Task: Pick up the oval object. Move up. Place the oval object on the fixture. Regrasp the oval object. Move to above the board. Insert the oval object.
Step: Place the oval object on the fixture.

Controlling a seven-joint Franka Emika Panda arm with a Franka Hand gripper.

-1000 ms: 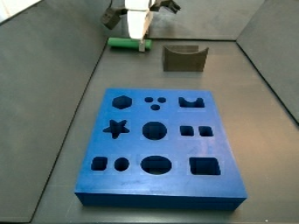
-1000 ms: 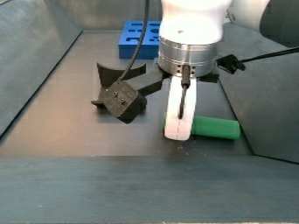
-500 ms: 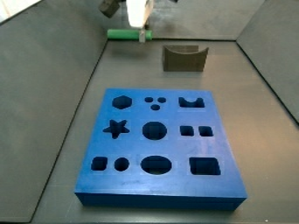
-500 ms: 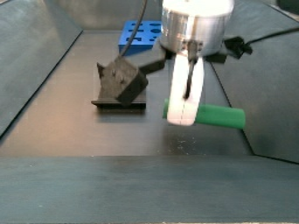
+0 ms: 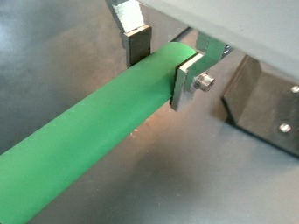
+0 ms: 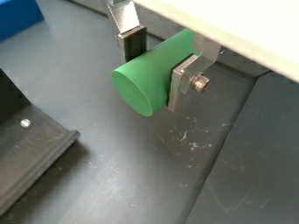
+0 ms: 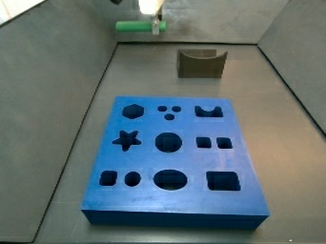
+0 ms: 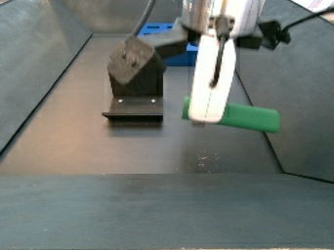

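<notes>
Gripper (image 6: 162, 63) clamps the green peg (image 6: 152, 73) near one end, clear of floor; lift straight, level, before heading to fixture (image 7: 200, 63).

dark grey floor (image 7: 152, 71), grey side walls (image 7: 57, 48)

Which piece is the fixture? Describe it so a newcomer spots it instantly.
Start at the large blue slab with dark cut-out holes on the grey floor. Beyond its far end stands the fixture, a small dark olive-grey block. Its U-shaped top notch distinguishes it from the bright green rod clamped in the gripper.
</notes>
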